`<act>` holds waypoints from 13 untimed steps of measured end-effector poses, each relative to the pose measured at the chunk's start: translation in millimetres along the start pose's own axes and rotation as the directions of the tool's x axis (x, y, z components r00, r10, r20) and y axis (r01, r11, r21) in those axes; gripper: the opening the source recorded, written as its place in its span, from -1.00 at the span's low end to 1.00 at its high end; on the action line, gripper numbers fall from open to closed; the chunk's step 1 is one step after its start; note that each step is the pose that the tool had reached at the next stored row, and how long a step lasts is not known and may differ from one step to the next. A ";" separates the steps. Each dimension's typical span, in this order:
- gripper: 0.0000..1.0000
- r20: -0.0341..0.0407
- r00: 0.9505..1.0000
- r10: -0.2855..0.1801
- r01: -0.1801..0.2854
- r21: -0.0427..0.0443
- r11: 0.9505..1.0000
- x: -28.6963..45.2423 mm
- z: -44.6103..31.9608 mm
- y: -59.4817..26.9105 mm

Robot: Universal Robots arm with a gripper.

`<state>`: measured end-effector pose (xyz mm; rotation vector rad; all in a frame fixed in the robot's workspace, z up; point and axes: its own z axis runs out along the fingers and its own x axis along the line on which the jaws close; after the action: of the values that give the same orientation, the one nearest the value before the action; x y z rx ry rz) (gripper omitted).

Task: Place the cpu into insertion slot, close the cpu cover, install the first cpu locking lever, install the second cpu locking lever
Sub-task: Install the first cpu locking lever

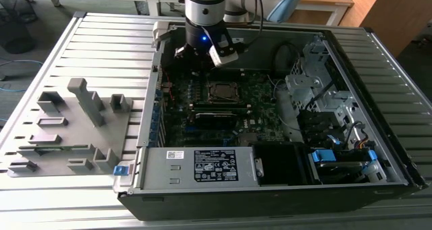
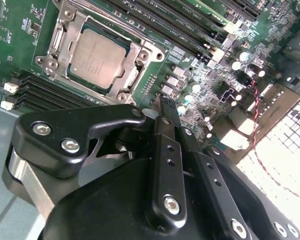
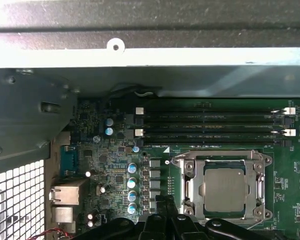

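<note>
Silver-grey metal tells me where the cpu (image 3: 225, 187) is: it lies flat inside the insertion slot (image 3: 177, 162) on the green motherboard (image 3: 115, 165). The cpu cover (image 3: 192, 185) is down around it, and the chip's top shows through the cut-out middle. In the second wrist view the same chip (image 2: 97, 57) sits square in its frame (image 2: 135, 65). Thin metal rods run along the socket's sides, but I cannot tell from here whether they are latched.

My hand (image 2: 166, 107) hangs over the board just beside one corner of the socket, near a row of small round capacitors (image 3: 132, 187). Its fingers are pressed together with nothing between them, and they touch neither the chip nor the frame.

Long black memory slots (image 3: 210, 122) run along the socket's other side.

From the exterior view, the arm (image 1: 202, 7) reaches down into the open computer case (image 1: 270, 210). That case rests on the slatted metal tabletop (image 1: 54, 204), and its labelled power supply (image 1: 202, 167) sits at the near edge. A grey fixture of part holders (image 1: 74, 124) stands on the slats at the exterior view's left, well apart from the socket.
</note>
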<state>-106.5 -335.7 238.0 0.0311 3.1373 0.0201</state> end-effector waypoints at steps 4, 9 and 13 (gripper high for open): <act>-0.80 0.000 1.000 0.000 0.000 0.000 1.000 0.3 0.0 0.2; -0.80 0.000 1.000 0.000 0.000 0.000 1.000 0.2 0.0 1.8; -0.80 0.000 1.000 0.000 0.000 0.000 1.000 0.2 0.0 2.8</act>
<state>-106.7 -332.9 238.0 0.0311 3.1374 0.0200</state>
